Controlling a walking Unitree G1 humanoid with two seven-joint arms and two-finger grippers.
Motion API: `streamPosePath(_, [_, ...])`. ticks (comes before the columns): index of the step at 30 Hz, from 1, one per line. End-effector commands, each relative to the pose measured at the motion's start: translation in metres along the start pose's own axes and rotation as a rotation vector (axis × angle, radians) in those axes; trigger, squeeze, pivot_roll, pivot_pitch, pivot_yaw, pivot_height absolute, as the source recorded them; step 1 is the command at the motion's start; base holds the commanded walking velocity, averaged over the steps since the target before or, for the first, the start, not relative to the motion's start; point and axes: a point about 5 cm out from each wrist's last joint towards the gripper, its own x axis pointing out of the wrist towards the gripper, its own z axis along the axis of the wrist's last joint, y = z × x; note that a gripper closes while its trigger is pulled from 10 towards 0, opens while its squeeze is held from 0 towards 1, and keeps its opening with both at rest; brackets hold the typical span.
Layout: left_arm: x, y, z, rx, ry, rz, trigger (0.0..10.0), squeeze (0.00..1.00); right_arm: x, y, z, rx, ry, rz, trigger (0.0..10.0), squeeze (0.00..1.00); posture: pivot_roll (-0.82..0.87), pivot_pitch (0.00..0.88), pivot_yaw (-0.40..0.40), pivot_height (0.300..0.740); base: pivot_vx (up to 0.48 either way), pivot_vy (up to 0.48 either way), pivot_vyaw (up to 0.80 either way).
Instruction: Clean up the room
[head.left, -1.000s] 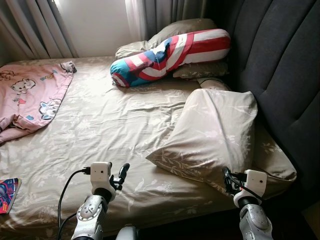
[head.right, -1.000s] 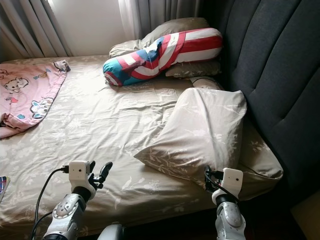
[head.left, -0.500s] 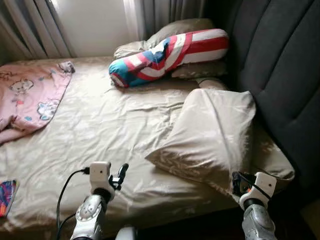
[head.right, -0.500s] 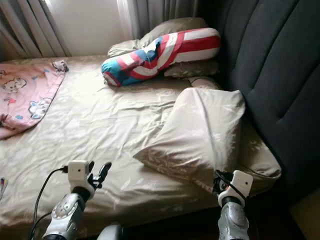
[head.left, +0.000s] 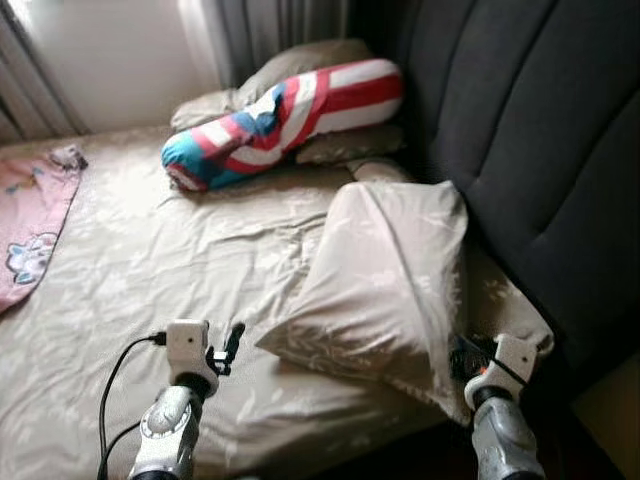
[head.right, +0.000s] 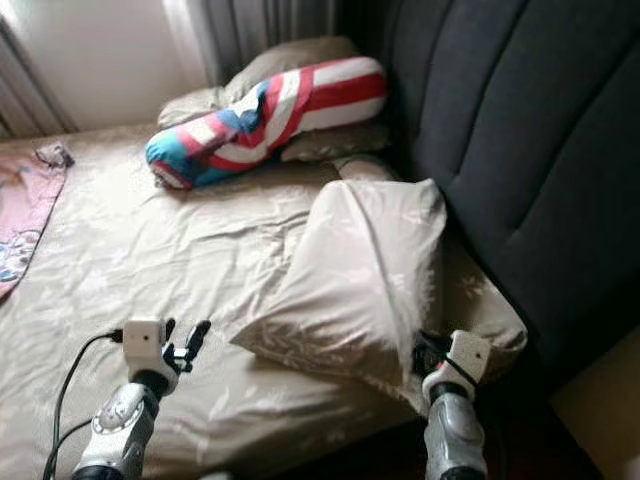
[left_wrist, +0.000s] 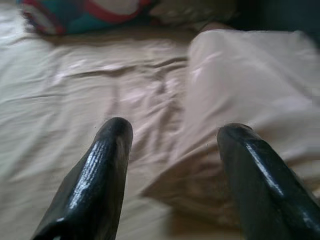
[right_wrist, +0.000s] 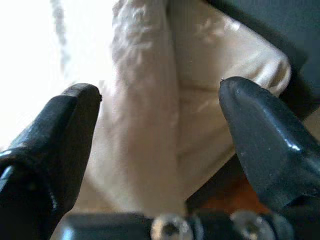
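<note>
Beige pillow lies tilted at the bed's headboard-side corner, near the front edge. Right gripper, fingers apart, sits at the pillow's lower corner, straddling its fabric. Left gripper, fingers apart, hovers over the sheet near the front edge.

Dark padded headboard on the right. Grey curtains hang behind the bed. Daylight from upper left.

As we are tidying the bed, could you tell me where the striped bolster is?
The striped bolster lies at the bed's far end, on beige pillows beside the dark headboard.
</note>
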Motion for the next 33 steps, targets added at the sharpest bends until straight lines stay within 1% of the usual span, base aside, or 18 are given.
streamPosePath(1, [-0.003, 0.012, 0.001, 0.026, 0.007, 0.025, 10.0, 0.0, 0.003, 0.013, 0.003, -0.018, -0.013, 0.046, 10.0, 0.0, 0.04, 0.0, -0.027, 0.66, 0.0, 0.0, 0.0])
streamPosePath(3, [-0.004, 0.013, 0.001, 0.028, 0.004, 0.027, 10.0, 0.0, 0.003, 0.015, 0.002, -0.037, -0.003, 0.046, 10.0, 0.0, 0.05, 0.0, -0.027, 0.66, 0.0, 0.0, 0.77])
streamPosePath(5, [-0.005, 0.013, 0.001, 0.029, 0.004, 0.028, 10.0, 0.0, 0.002, 0.015, -0.001, -0.02, 0.017, 0.041, 10.0, 0.0, 0.05, 0.0, -0.027, 0.66, 0.0, 0.0, 0.2])
streamPosePath(8, [-0.006, 0.014, 0.001, 0.033, 0.003, 0.029, 10.0, 0.0, 0.002, 0.018, -0.002, -0.016, 0.026, 0.077, 10.0, 0.0, 0.05, 0.0, -0.026, 0.66, 0.0, 0.0, 0.0])
streamPosePath(10, [-0.008, 0.016, 0.0, 0.039, 0.007, 0.03, 10.0, 0.0, 0.001, 0.022, -0.005, -0.059, 0.045, 0.116, 10.0, 0.0, 0.06, 0.004, -0.02, 0.66, 0.0, 0.0, 0.0])
streamPosePath(12, [-0.01, 0.017, -0.001, 0.043, 0.009, 0.03, 10.0, 0.0, 0.001, 0.022, -0.005, -0.076, 0.046, 0.119, 10.0, 0.0, 0.06, 0.008, -0.016, 0.66, 0.0, 0.0, 0.0])
streamPosePath(15, [-0.012, 0.02, -0.001, 0.05, 0.011, 0.029, 10.0, 0.0, 0.003, 0.018, -0.004, -0.036, 0.063, 0.081, 10.0, 0.0, 0.07, 0.016, -0.007, 0.66, 0.0, 0.0, 0.0])
streamPosePath(22, [-0.015, 0.026, 0.0, 0.067, 0.017, 0.024, 10.0, 0.0, 0.009, 0.018, 0.005, -0.024, 0.04, 0.071, 10.0, 0.0, 0.07, 0.013, 0.014, 0.66, 0.0, 0.0, 0.0])
streamPosePath(26, [-0.011, 0.024, 0.002, 0.073, 0.022, 0.017, 10.0, 0.0, 0.01, 0.019, 0.008, -0.026, 0.029, 0.075, 10.0, 0.0, 0.07, 0.012, 0.018, 0.66, 0.0, 0.0, 0.0])
streamPosePath(27, [-0.01, 0.022, 0.003, 0.093, 0.023, 0.008, 10.0, 0.0, 0.01, 0.019, 0.008, -0.036, 0.028, 0.08, 10.0, 0.0, 0.07, 0.012, 0.018, 0.66, 0.0, 0.0, 0.0])
streamPosePath(28, [-0.01, 0.022, 0.003, 0.093, 0.023, 0.008, 10.0, 0.0, 0.01, 0.019, 0.008, -0.036, 0.028, 0.08, 10.0, 0.0, 0.07, 0.012, 0.018, 0.66, 0.0, 0.0, 0.0])
streamPosePath(29, [-0.009, 0.022, 0.003, 0.099, 0.022, 0.008, 10.0, 0.0, 0.01, 0.019, 0.008, -0.04, 0.027, 0.082, 10.0, 0.0, 0.06, 0.014, 0.017, 0.66, 0.0, -0.3, 0.0])
streamPosePath(33, [-0.009, 0.022, 0.003, 0.101, 0.024, 0.016, 10.0, 0.0, 0.008, 0.019, 0.006, -0.054, 0.022, 0.089, 10.0, 0.0, 0.07, 0.016, 0.014, 0.66, 0.0, -0.453, 0.79])
